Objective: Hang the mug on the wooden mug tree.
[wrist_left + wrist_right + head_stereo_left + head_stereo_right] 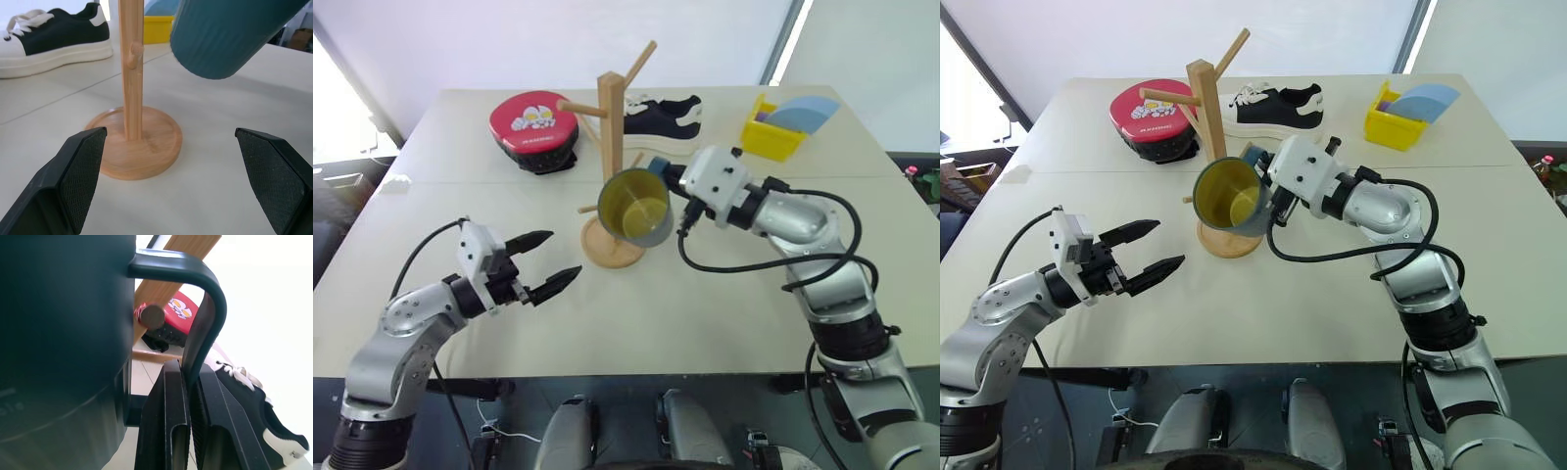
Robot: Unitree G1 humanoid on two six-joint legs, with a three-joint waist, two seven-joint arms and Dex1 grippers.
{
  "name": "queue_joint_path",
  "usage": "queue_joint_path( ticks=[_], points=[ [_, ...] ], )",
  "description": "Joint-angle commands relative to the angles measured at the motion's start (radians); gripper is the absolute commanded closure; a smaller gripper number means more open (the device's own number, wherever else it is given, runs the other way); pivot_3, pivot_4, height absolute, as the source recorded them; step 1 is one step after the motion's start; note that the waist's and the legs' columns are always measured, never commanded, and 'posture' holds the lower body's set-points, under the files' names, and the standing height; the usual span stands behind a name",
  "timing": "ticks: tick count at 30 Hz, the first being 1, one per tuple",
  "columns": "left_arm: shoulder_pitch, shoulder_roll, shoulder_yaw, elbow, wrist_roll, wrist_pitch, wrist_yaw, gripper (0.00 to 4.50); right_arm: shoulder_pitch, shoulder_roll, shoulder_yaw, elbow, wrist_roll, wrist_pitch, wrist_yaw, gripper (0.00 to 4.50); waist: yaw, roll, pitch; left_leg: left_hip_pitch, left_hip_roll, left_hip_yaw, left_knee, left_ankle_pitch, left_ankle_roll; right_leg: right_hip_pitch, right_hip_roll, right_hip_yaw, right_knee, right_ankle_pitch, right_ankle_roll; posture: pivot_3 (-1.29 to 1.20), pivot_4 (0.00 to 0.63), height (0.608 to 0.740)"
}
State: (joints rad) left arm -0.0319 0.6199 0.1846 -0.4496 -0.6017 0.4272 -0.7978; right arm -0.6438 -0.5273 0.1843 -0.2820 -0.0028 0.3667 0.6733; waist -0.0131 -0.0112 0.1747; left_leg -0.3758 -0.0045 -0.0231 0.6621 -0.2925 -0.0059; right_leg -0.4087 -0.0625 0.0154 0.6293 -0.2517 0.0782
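Right fingers (pixel 188 396) pinch mug (pixel 636 208) handle; left fingers (pixel 558 282) spread, empty.

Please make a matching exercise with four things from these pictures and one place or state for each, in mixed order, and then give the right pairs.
Things:
1. mug
2. left hand
3. shoe
4. yellow box

Places or states:
A. open, holding nothing
B. far right part of the table
C. held by its handle in the right hand, beside the mug tree
D. lying behind the mug tree

Pairs: 1-C, 2-A, 3-D, 4-B
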Motion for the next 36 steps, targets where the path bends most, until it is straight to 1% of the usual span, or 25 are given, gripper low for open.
queue_joint_path(
  ticks=[1, 8, 17, 18, 19, 24, 29, 31, 33, 35, 36],
  points=[
    [-0.017, 0.004, 0.048, -0.065, -0.053, 0.014, 0.025, 0.0, -0.048, 0.01, 0.007, 0.008, -0.011, -0.008, 0.002, 4.47, 0.001, 0.0, 0.0, 0.0, 0.0, 0.0, 0.0, 0.0, 0.0, 0.0, 0.0, 0.0, 0.0, 0.0, 0.0, 0.0, 0.15, 0.735],
    [-0.074, 0.034, 0.087, -0.109, -0.16, 0.081, 0.046, 0.0, -0.085, 0.055, 0.081, 0.072, -0.064, -0.005, -0.01, 4.47, -0.001, 0.0, 0.0, 0.0, 0.0, 0.0, 0.0, 0.0, 0.0, 0.0, 0.0, 0.0, 0.0, 0.0, 0.0, 0.0, 0.15, 0.735],
    [-0.095, 0.042, 0.08, -0.105, -0.167, 0.088, 0.059, 0.0, -0.103, 0.082, 0.077, 0.103, -0.101, -0.02, -0.029, 4.47, -0.001, 0.0, 0.0, 0.0, 0.0, 0.0, 0.0, 0.0, 0.0, 0.0, 0.0, 0.0, 0.0, 0.0, 0.0, 0.0, 0.15, 0.735],
    [-0.095, 0.041, 0.079, -0.104, -0.166, 0.087, 0.06, 0.0, -0.106, 0.083, 0.07, 0.101, -0.104, -0.026, -0.034, 3.8, -0.001, 0.0, 0.0, 0.0, 0.0, 0.0, 0.0, 0.0, 0.0, 0.0, 0.0, 0.0, 0.0, 0.0, 0.0, 0.0, 0.15, 0.735],
    [-0.095, 0.041, 0.078, -0.103, -0.163, 0.085, 0.061, 0.0, -0.109, 0.079, 0.063, 0.097, -0.105, -0.033, -0.033, 3.51, -0.001, 0.0, 0.0, 0.0, 0.0, 0.0, 0.0, 0.0, 0.0, 0.0, 0.0, 0.0, 0.0, 0.0, 0.0, 0.0, 0.15, 0.735],
    [-0.092, 0.036, 0.073, -0.08, -0.138, 0.081, 0.078, 0.0, -0.099, 0.029, 0.006, 0.079, -0.073, -0.058, 0.002, 3.51, 0.001, 0.0, 0.0, 0.0, 0.0, 0.0, 0.0, 0.0, 0.0, 0.0, 0.0, 0.0, 0.0, 0.0, 0.0, 0.0, 0.15, 0.735],
    [-0.062, 0.026, 0.081, -0.046, -0.112, 0.072, 0.094, 0.0, -0.025, -0.043, -0.072, 0.051, 0.008, -0.087, 0.066, 3.51, 0.001, 0.0, 0.0, 0.0, -0.001, 0.0, 0.0, 0.0, 0.0, 0.0, 0.0, 0.0, -0.001, 0.0, 0.0, 0.0, 0.15, 0.735],
    [-0.034, 0.017, 0.095, -0.013, -0.084, 0.056, 0.108, 0.0, 0.049, -0.082, -0.135, 0.031, 0.066, -0.093, 0.105, 3.51, 0.002, 0.0, 0.0, 0.0, -0.001, 0.0, 0.0, 0.0, 0.0, 0.0, 0.0, 0.0, -0.001, 0.0, 0.0, 0.0, 0.15, 0.735],
    [-0.001, 0.009, 0.104, 0.03, -0.053, 0.041, 0.122, 0.0, 0.126, -0.091, -0.205, 0.016, 0.145, -0.065, 0.124, 3.51, 0.002, 0.0, 0.0, 0.0, -0.001, 0.0, -0.001, 0.0, 0.0, 0.0, 0.0, 0.0, -0.001, 0.0, 0.0, 0.0, 0.15, 0.735],
    [0.029, -0.004, 0.109, 0.066, -0.032, 0.013, 0.119, 0.0, 0.201, -0.101, -0.235, 0.015, 0.177, -0.077, 0.141, 3.51, 0.002, 0.0, 0.0, 0.0, -0.001, 0.0, -0.001, 0.0, 0.0, 0.001, 0.0, 0.0, -0.001, 0.0, 0.0, 0.0, 0.15, 0.735],
    [0.043, -0.016, 0.112, 0.085, -0.019, -0.005, 0.122, 0.0, 0.241, -0.103, -0.245, 0.028, 0.169, -0.102, 0.132, 3.51, 0.001, 0.0, 0.001, 0.0, -0.001, 0.0, -0.001, 0.0, 0.0, 0.001, 0.0, 0.0, -0.001, 0.0, 0.0, 0.0, 0.15, 0.735]
  ],
)
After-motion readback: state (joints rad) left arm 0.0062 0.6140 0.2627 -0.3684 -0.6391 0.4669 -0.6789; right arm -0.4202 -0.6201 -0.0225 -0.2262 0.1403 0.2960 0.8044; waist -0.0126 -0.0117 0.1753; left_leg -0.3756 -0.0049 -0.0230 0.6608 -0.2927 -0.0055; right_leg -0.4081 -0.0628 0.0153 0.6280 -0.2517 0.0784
